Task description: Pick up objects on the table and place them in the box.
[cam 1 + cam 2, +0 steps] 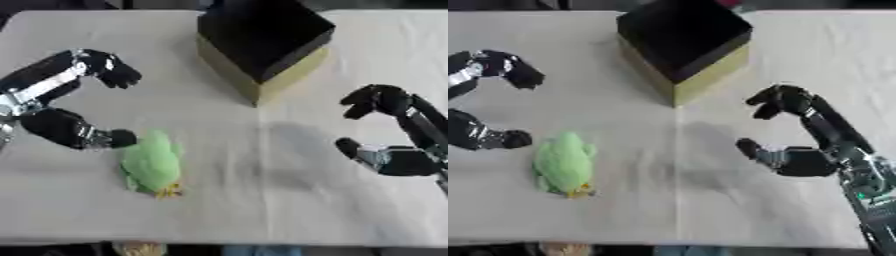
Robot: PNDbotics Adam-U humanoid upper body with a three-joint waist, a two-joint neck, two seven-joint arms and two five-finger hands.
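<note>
A green soft toy (152,163) with a yellow tip at its near end lies on the white table (254,200), left of centre. My left hand (61,102) hovers just left of it and above, thumb and fingers spread wide, holding nothing; the thumb tip is close to the toy's upper left edge. The box (262,40), with yellow sides and a dark inside, stands at the back centre. My right hand (802,135) hangs open over the right side of the table, with nothing in it.
A crease runs down the tablecloth from the box's near corner towards the front edge. Bare cloth lies between the toy and the right hand. Something tan shows below the table's front edge at lower left.
</note>
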